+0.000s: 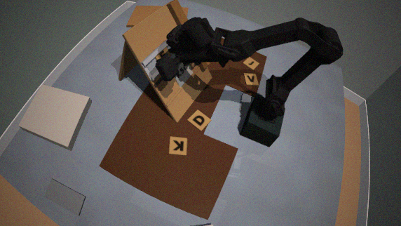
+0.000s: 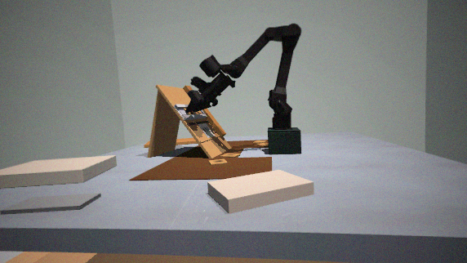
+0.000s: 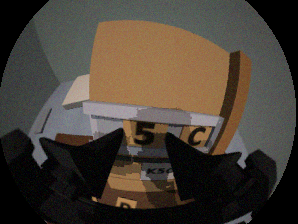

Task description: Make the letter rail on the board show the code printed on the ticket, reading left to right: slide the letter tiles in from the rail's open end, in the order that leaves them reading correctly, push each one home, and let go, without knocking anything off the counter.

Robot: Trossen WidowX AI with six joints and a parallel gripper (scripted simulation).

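The tilted wooden board [image 1: 148, 33] [image 2: 172, 92] [image 3: 155, 65] carries a pale rail [image 3: 102, 108]. A C tile [image 3: 197, 136] sits at the rail's right end in the wrist view. My gripper [image 3: 144, 133] is shut on the 5 tile [image 3: 144, 135], upright and level with the C, with a gap between them; the fingers hide its lower sides. The ticket [image 3: 155, 172] below the rail reads K5C, its last letter partly covered by a finger. Loose tiles lie flat: K [image 1: 178, 146] and D [image 1: 199, 120] in front of the board, V [image 1: 251, 78] and J [image 1: 251, 63] near the arm's base.
A brown mat [image 1: 154, 179] [image 2: 171, 173] lies under the loose tiles. A beige block [image 1: 56, 116] [image 2: 61, 168] and a thin grey plate [image 1: 64, 196] [image 2: 49, 203] are at the left. Another beige block [image 2: 261, 189] lies near the counter's front. A raised wooden strip [image 3: 232, 85] borders the board's right side.
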